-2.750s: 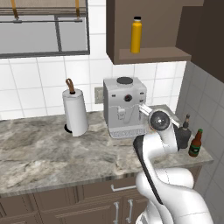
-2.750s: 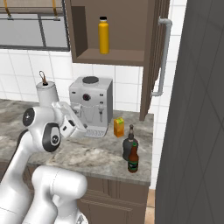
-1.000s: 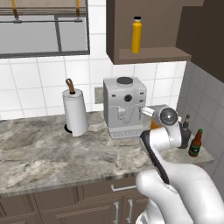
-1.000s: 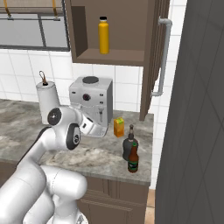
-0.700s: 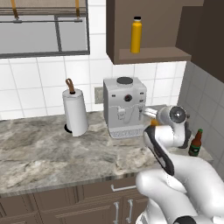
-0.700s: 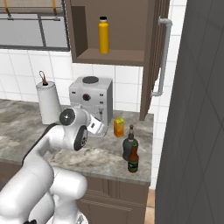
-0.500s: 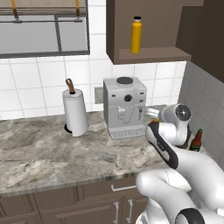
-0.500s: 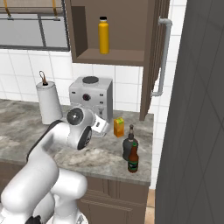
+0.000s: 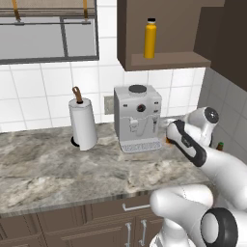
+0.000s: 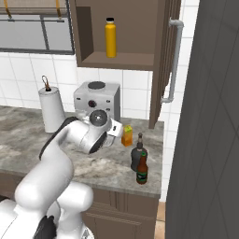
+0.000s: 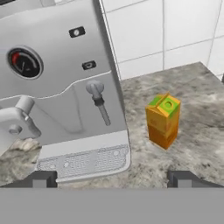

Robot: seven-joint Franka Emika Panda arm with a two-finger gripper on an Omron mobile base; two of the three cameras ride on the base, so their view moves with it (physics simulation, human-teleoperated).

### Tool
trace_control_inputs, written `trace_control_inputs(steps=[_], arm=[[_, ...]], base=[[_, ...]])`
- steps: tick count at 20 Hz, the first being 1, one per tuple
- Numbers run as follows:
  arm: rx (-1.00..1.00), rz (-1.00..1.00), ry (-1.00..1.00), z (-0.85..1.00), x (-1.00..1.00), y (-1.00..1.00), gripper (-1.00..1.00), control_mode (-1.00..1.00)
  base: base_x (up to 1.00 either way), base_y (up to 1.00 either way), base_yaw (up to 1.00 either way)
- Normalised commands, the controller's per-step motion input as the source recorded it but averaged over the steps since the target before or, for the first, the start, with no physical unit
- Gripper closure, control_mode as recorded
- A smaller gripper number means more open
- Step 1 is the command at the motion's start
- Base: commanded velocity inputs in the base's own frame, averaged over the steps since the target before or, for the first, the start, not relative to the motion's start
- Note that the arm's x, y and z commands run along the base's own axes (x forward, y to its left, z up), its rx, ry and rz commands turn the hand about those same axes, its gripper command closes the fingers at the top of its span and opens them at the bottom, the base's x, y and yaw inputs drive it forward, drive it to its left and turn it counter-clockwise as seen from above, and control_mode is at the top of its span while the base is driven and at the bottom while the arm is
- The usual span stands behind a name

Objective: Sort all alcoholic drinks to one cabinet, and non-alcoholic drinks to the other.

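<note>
The scene is a kitchen with a marbled grey stone counter (image 10: 28, 140) that runs along a wall of white tiles (image 9: 34, 91). Under the counter there are brown drawers (image 9: 111, 212) with small silver handles. A window (image 9: 43, 34) is on the wall at the left, above the counter.

On the counter a white paper towel roll (image 9: 83, 123) stands upright on its holder, and to its right a grey coffee machine (image 9: 137, 118) stands against the tiles. Just beside the machine, on its right side, the orange juice carton (image 11: 163, 120) stands upright on the stone; it has a green top. Nearer to the front edge of the counter the squat black bottle (image 10: 137, 154) and the slim brown beer bottle (image 10: 142, 170) stand close together, the beer bottle in front. They are near the carton but apart from it.

Above the coffee machine hangs a dark brown wall cabinet (image 10: 140, 60). Its door (image 10: 165, 56) is open and carries a long grey tubular handle (image 10: 172, 60). The tall yellow-orange bottle (image 10: 110, 38) with a black cap stands upright on the lower shelf inside this cabinet. A large dark grey surface (image 10: 205, 140) closes the right side of the room.

The gripper (image 11: 113, 178) is low over the counter, in front of the coffee machine, and looks toward the carton. Its jaws stand wide apart and hold nothing; the carton is ahead of them and not touched.
</note>
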Motion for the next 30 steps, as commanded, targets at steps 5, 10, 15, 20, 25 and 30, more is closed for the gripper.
trace_control_inputs(steps=[5,10,15,20,25,30], arm=[[0.0,0.12,0.11,-0.01,0.1,-0.11,-1.0,-1.0],[0.0,0.1,0.07,-0.07,0.07,-0.09,-1.0,-1.0],[0.0,0.08,0.02,-0.1,0.09,-0.07,-1.0,-1.0],[0.0,0.05,0.01,-0.16,0.13,-0.02,-1.0,-1.0],[-0.03,0.01,0.0,-0.15,0.12,0.0,-1.0,-1.0],[-0.05,0.0,0.0,-0.1,0.15,0.0,-1.0,-1.0]], base=[[0.0,0.0,0.0],[0.0,0.0,0.0],[0.0,0.0,0.0],[0.0,0.0,0.0],[0.0,0.0,0.0],[0.0,0.0,0.0]])
